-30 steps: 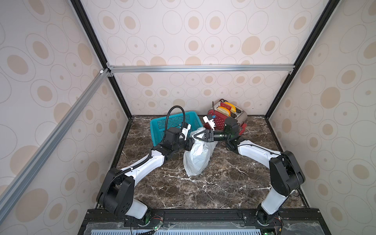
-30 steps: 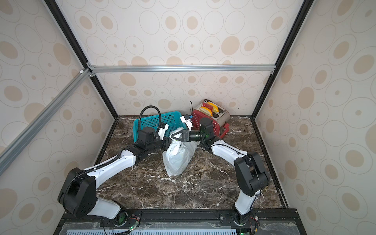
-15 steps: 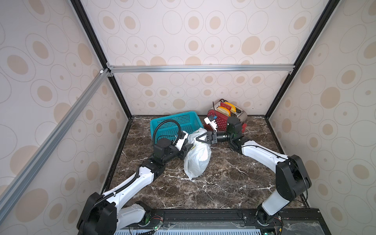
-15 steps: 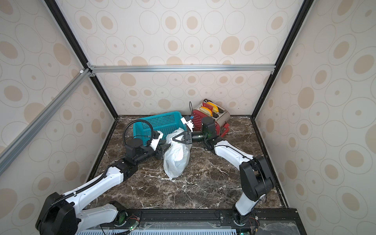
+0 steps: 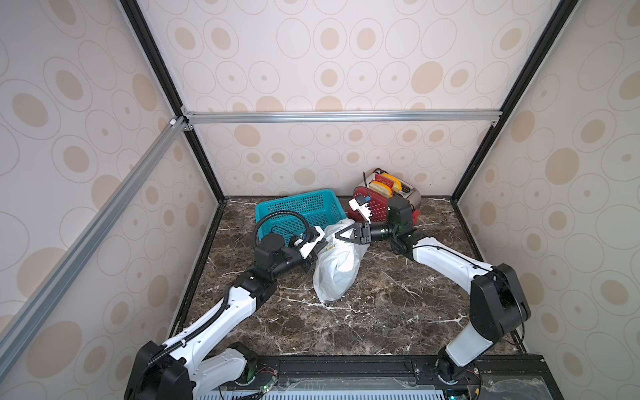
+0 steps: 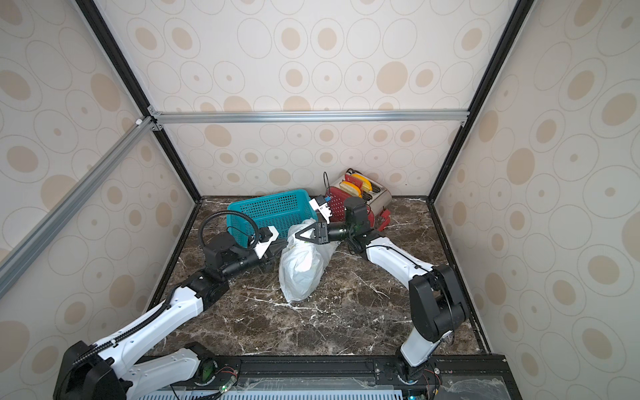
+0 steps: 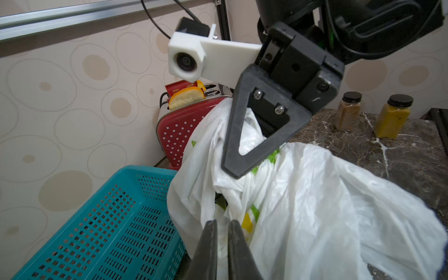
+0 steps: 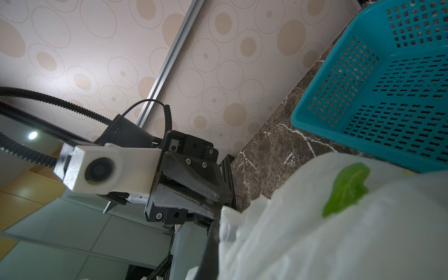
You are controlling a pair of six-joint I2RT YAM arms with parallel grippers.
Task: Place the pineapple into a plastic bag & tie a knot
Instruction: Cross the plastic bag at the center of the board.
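Your left end effector [image 5: 319, 246], apart a second ago, now pinches the plastic bag [image 5: 337, 273] at its 9 o'clock; your right end effector [image 5: 337, 235] stays clamped at 12. The bag remains mid table [image 5: 381, 311].

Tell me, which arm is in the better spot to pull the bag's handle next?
Probably the left. The left fingers pinch a loose fold of the plastic bag beside the teal basket, free to pull sideways. The right fingers clamp the bag's top, seemingly holding it up.
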